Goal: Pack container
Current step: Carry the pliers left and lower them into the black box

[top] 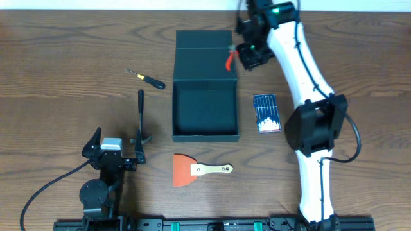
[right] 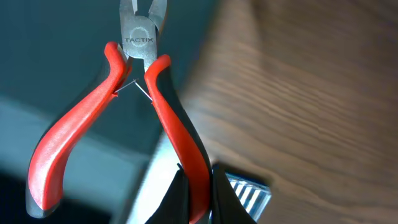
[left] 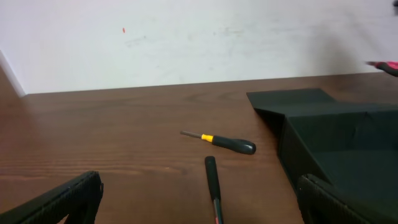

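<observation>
Pliers [right: 168, 118]: red handles, right up close in the right wrist view. From above they hang over the container's back right corner, I think so they can be dropped in.
Left gripper [left: 199, 199]: low left in the view from above, fingers spread wide and holding nothing. It is likely parked there to keep out of the way.
Hammer [top: 140, 115]: just above that gripper. It has a black handle and a metal head at its lower end.
Screwdriver [top: 146, 79]: upper left, lying flat, with a black handle and a yellow ring.
Scraper [top: 192, 170]: lower middle, with an orange blade and a pale handle.
Container [top: 205, 112]: middle of the frame. The lid is flipped back toward the top so things can go in, and it looks empty.
Blue case [top: 266, 113]: just right of the container.
Right gripper [right: 198, 186]: upper right, pinching only one pliers handle, so the other handle hangs free.
</observation>
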